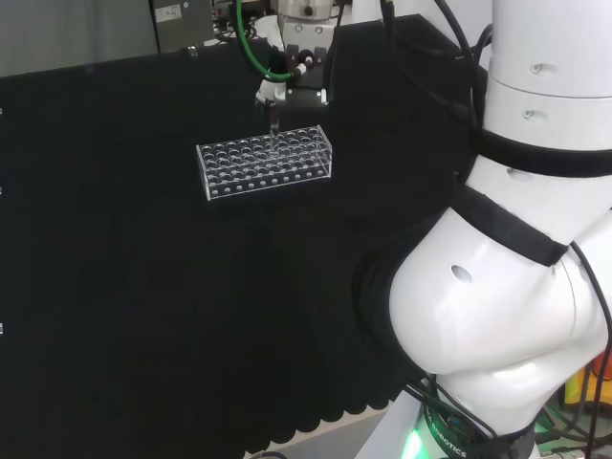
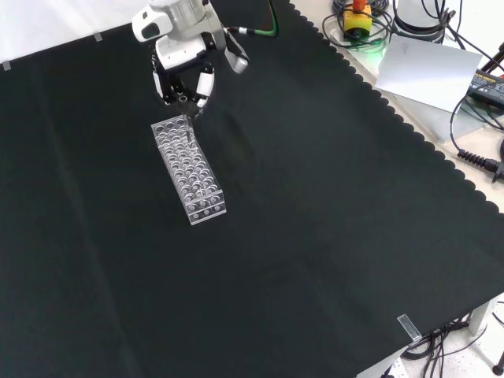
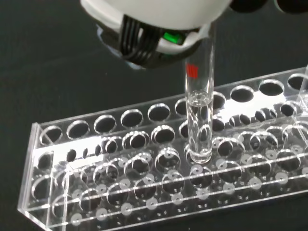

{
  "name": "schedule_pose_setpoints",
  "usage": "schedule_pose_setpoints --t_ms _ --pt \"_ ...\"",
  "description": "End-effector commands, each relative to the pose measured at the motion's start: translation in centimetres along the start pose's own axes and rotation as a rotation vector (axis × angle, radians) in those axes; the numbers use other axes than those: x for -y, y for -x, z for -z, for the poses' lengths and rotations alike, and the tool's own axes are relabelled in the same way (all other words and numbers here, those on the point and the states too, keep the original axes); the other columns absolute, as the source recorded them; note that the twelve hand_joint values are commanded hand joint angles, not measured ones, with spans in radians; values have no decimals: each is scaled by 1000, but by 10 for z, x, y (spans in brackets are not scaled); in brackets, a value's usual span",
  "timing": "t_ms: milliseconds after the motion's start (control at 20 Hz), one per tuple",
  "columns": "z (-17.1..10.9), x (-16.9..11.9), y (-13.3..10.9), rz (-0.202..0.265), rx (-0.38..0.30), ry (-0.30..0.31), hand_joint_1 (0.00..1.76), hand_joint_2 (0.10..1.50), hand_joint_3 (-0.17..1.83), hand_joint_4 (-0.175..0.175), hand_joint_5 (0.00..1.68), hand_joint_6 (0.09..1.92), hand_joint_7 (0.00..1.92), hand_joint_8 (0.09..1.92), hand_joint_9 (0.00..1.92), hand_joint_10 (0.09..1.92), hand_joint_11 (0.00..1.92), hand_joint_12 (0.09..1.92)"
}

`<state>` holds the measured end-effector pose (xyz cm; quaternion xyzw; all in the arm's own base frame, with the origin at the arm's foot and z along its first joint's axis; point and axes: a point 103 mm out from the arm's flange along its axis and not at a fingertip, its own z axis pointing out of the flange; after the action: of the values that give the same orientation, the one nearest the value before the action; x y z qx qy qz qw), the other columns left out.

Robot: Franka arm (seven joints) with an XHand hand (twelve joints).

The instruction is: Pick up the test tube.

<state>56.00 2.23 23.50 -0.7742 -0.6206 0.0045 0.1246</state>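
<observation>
A clear test tube (image 3: pixel 199 110) with a small red mark and some clear liquid stands upright, its top hidden behind the hand (image 3: pixel 159 24). Its lower end sits at a hole in the top plate of the clear plastic rack (image 3: pixel 144 192); I cannot tell how deep it goes. In the front view the black and white hand (image 2: pixel 185 67) hangs over the far end of the rack (image 2: pixel 193 177), fingers curled down round the tube (image 2: pixel 189 118). In the head view the hand (image 1: pixel 277 81) is above the rack's (image 1: pixel 265 163) back edge, with the tube (image 1: pixel 274 126) thin below it.
The rack's other holes look empty. The arm's white links (image 1: pixel 516 239) fill the right of the head view. Cables and a white sheet (image 2: pixel 425 67) lie beyond the cloth's scalloped edge at the front view's right. Open black cloth surrounds the rack.
</observation>
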Motion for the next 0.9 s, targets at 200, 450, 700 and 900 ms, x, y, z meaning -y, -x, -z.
schedule_pose_setpoints --t_ms 200,450,700,900 --pt "45 1 -2 3 -54 18 1291 711 446 -175 1455 228 1853 168 1663 152 1293 836" --pt "81 10 -9 28 -92 45 1422 825 209 -175 1436 187 1850 151 1475 185 1282 825" --pt "119 24 -11 39 -130 79 1427 854 153 -175 1432 185 1851 147 1448 224 1280 827" --pt "142 31 -8 12 -194 95 1428 856 150 -175 1432 186 1851 146 1446 227 1280 827"
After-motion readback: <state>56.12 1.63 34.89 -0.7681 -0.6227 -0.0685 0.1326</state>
